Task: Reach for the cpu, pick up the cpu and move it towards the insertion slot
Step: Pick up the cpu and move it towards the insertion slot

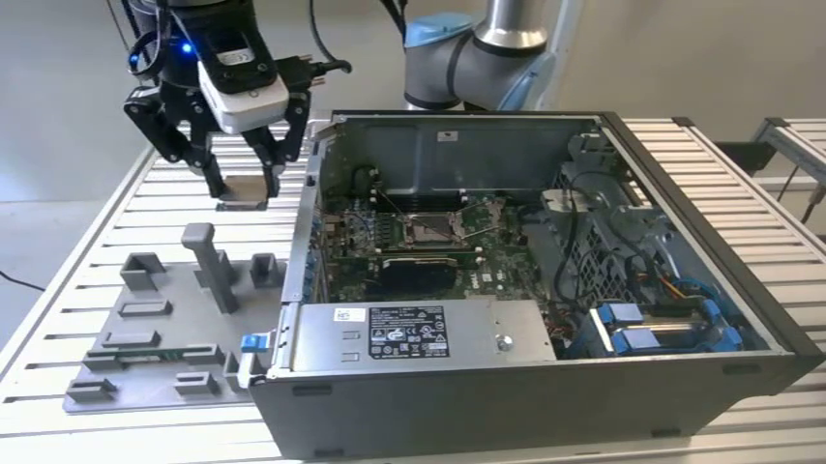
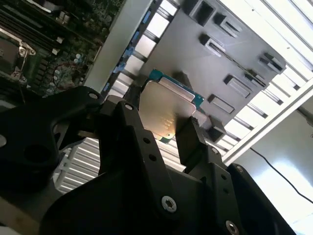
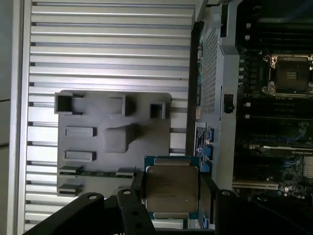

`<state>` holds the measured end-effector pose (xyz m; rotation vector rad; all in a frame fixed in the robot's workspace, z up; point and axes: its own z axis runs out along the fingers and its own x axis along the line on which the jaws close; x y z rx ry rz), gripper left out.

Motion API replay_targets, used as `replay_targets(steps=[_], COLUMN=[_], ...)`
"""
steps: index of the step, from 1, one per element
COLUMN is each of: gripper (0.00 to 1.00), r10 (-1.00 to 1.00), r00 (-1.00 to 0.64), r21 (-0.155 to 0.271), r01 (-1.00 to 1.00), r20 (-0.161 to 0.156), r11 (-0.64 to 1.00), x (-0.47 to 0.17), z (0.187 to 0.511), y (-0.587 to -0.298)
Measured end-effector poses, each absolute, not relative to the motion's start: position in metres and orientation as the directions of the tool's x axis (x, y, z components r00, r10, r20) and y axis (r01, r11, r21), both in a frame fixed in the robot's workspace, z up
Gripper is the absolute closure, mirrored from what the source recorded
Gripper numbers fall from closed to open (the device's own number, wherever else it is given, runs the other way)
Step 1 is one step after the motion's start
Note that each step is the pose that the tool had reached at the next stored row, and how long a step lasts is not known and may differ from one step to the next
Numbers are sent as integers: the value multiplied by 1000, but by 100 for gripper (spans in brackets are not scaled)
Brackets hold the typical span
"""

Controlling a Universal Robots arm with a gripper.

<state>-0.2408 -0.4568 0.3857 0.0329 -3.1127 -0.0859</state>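
Slatted alu table (image 1: pixel 722 184) is taking up most of the exterior view, w/ bright light glaring off its slats in the second wrist view. Pale grey floor (image 1: pixel 52 116) is showing beyond. 2nd slatted bench (image 1: pixel 798 135) is standing at the exterior view's right.

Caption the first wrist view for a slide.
Gripper holding the cpu above the slatted table, near the grey fixture plate and the insertion slot in the case.

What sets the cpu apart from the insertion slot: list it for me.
The cpu hangs clamped in the gripper outside the computer case; the insertion slot sits fixed inside it. The cpu shows a plain pale metal top; the insertion slot has a shiny frame around a dark centre. Both are square.
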Motion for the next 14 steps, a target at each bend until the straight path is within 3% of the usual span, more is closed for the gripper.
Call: replay_targets(steps=[14], gripper=[100], r10=[-22], r00=[-999], r21=[54], r01=[-20], r20=[25], r11=[998], x=[-182], z=[386], y=[-457])
